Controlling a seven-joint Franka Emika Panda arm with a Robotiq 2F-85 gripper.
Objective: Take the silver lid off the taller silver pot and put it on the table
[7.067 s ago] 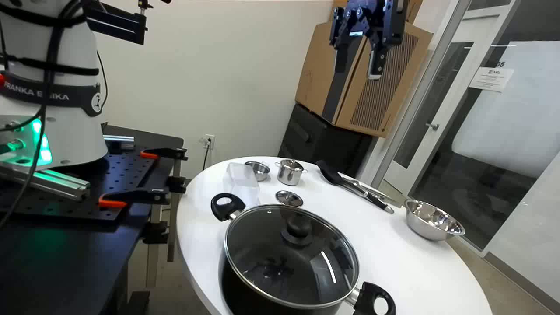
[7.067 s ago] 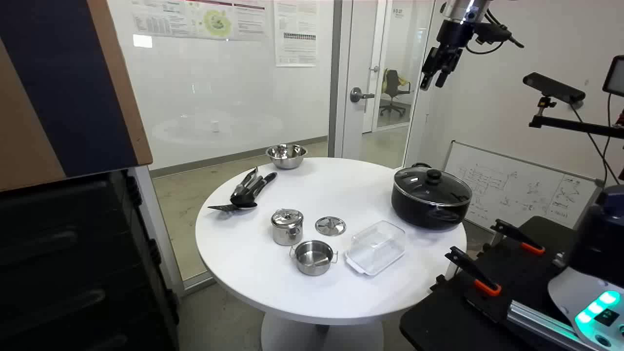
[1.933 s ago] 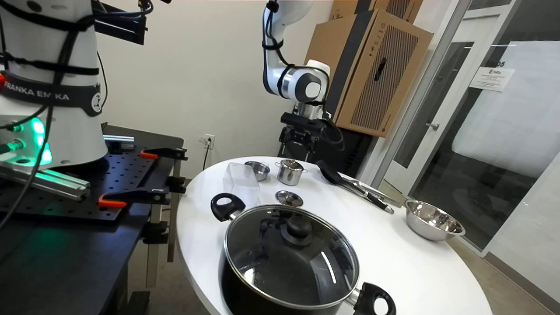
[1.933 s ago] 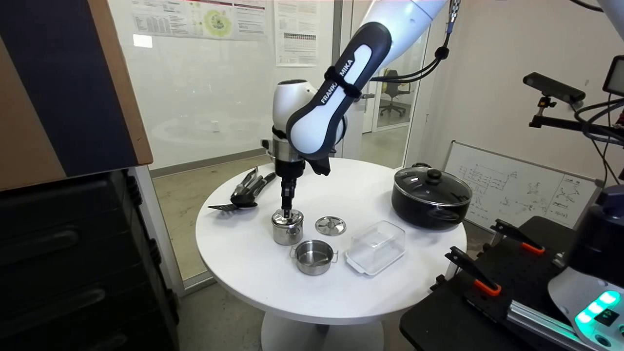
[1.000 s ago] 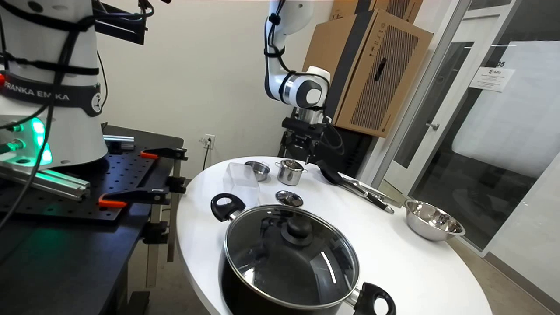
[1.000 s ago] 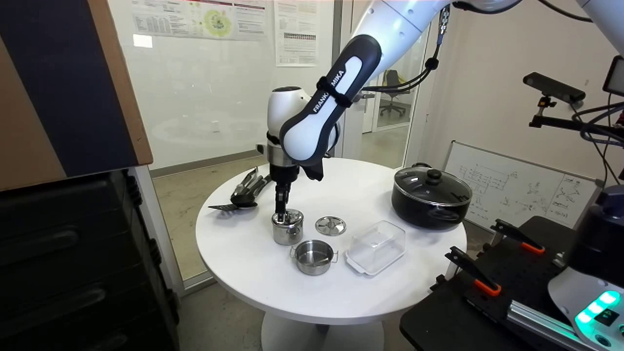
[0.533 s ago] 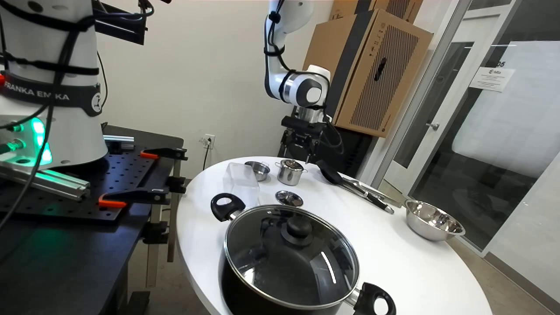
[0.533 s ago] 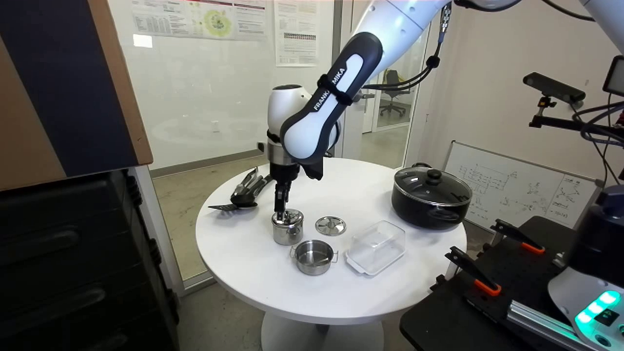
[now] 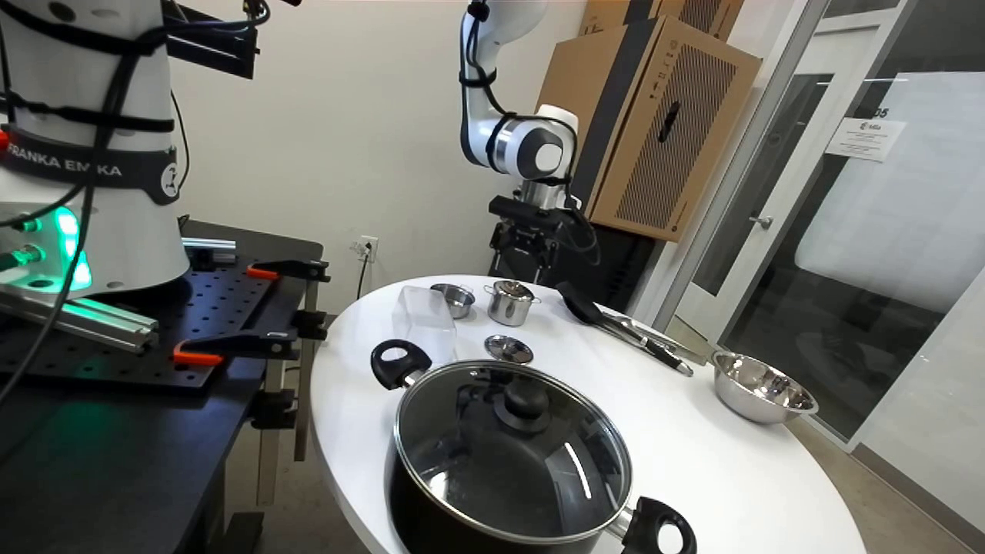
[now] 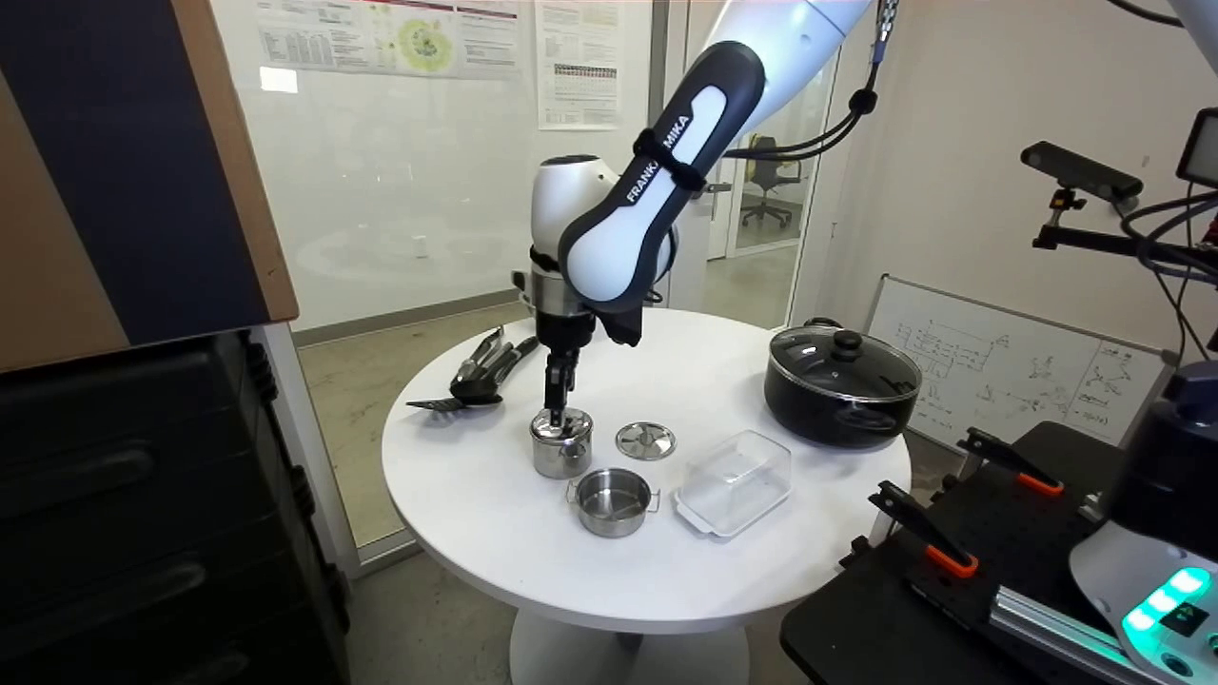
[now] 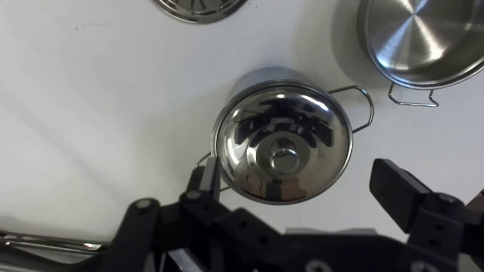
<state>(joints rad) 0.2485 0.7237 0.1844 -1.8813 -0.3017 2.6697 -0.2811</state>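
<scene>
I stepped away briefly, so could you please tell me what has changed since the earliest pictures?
The gripper has come down over the taller silver pot, moving leftward in both exterior views. It is open, holding nothing. The silver lid still sits on that pot; everything else on the table looks unmoved.

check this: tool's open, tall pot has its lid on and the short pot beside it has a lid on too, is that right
Not quite: the short pot is uncovered, as the wrist view shows. The rest holds: the tool is open and the tall pot has its lid on.
</scene>
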